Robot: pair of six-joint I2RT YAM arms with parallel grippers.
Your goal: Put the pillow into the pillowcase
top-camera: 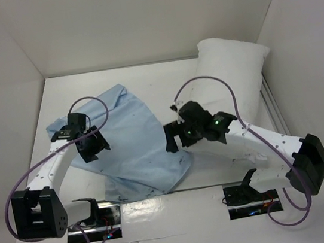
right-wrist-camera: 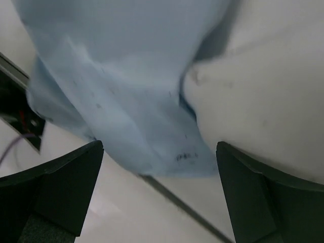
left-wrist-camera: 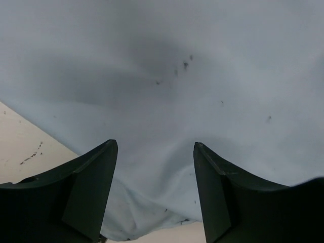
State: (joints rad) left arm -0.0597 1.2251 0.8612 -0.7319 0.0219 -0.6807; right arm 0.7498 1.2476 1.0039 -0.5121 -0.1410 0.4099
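Note:
The light blue pillowcase (top-camera: 129, 139) lies wrinkled and flat on the table, left of centre. The white pillow (top-camera: 228, 79) lies at the back right, against the right wall, its near left corner touching the pillowcase's right edge. My left gripper (top-camera: 91, 145) is open over the pillowcase's left edge. In the left wrist view the gripper (left-wrist-camera: 155, 146) has speckled blue cloth (left-wrist-camera: 162, 76) between and beyond its fingers, which hold nothing. My right gripper (top-camera: 172, 139) is open over the pillowcase's near right corner (right-wrist-camera: 152, 131). Its jaws (right-wrist-camera: 159, 147) are wide apart and empty. The white pillow lies right of the cloth.
White walls close in the table at the back and on both sides. A metal rail (top-camera: 271, 106) runs along the right wall. The arm mounts (top-camera: 93, 213) (top-camera: 247, 193) stand on a glossy strip at the near edge. Purple cables (top-camera: 96, 100) loop over both arms.

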